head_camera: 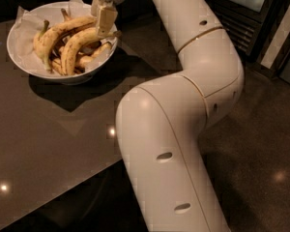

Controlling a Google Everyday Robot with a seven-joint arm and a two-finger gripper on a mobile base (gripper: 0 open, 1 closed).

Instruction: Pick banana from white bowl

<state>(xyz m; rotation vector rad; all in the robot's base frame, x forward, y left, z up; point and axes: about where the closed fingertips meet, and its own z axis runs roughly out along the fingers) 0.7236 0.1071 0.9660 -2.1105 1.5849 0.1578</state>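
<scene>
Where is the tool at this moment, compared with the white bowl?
In the camera view, the tool is at the top, left of centre, over the right part of the white bowl, at the stem end of the long curved banana.

My pale cream gripper (104, 21), hanging over the right rim of the wide round white bowl (20, 57), is a darker shade than my glossy off-white arm (174, 110), which carries thin tan seam lines. The long curved yellow banana (75, 45) is freckled brown. The smooth tabletop (48, 144) is dark brown with small bright glints.
</scene>
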